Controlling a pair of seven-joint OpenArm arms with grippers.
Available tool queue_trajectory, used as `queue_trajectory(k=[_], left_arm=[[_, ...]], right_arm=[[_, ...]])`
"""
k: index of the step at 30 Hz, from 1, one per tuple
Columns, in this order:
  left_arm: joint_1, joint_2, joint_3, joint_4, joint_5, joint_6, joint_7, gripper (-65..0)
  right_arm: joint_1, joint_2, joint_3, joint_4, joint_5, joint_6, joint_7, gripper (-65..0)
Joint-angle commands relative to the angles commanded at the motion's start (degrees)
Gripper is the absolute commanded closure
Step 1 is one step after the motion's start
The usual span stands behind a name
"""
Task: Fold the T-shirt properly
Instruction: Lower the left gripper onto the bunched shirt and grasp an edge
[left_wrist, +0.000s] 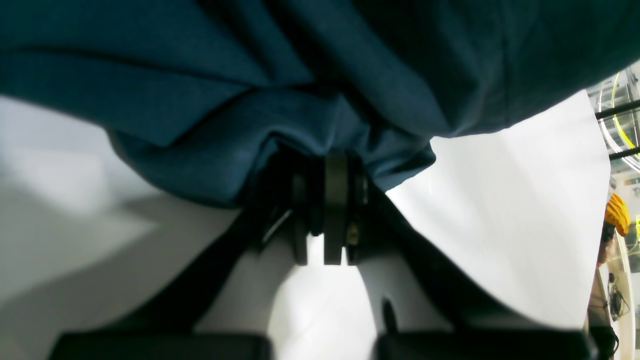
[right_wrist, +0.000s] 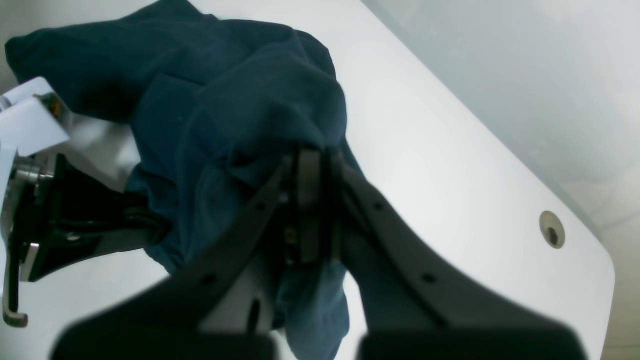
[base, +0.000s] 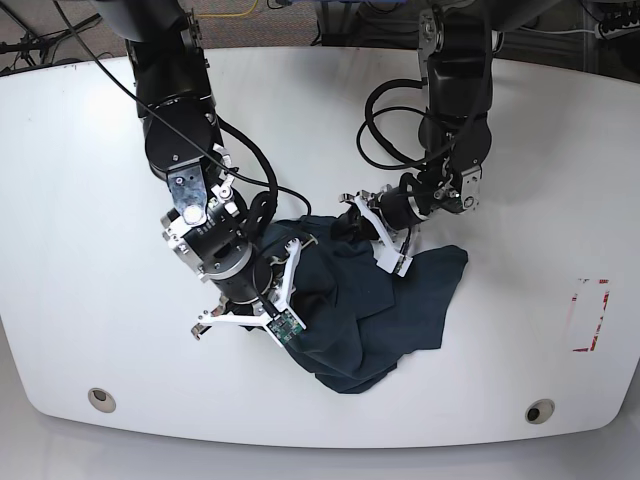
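Note:
The dark navy T-shirt (base: 390, 310) lies crumpled on the white table (base: 90, 170), bunched at its upper left where both grippers meet it. My left gripper (base: 347, 226) is shut on a fold of the T-shirt (left_wrist: 200, 75), with the cloth draped over its fingertips (left_wrist: 334, 175). My right gripper (base: 297, 258) is shut on another bunch of the T-shirt (right_wrist: 225, 100) a little to the left, with cloth hanging on both sides of its fingers (right_wrist: 309, 170). The left gripper also shows in the right wrist view (right_wrist: 150, 222), pinching cloth. The collar label is hidden.
The table has a round hole near the front left (base: 98, 397) and one near the front right (base: 540, 411), the former also in the right wrist view (right_wrist: 552, 229). A red outlined mark (base: 588, 315) sits at the right. Cables hang by the left arm (base: 385, 120).

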Motion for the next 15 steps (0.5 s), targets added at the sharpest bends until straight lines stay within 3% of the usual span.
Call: queue_trajectory(k=[5, 10, 15], left_arm=[[4.1, -2.5, 0.3, 8.7, 0.1, 0.1, 0.6, 0.0], [6.4, -4.0, 0.0, 16.1, 0.1, 0.1, 4.0, 0.0], [10.7, -7.7, -0.1, 28.0, 0.1, 0.1, 6.9, 0.0]], right_arm=[[0.0, -1.3, 4.0, -1.8, 0.0, 0.0, -0.1, 0.0], [0.0, -1.6, 7.2, -4.2, 0.0, 0.0, -0.1, 0.0], [-0.4, -1.6, 10.5, -5.1, 0.0, 0.0, -0.4, 0.0]])
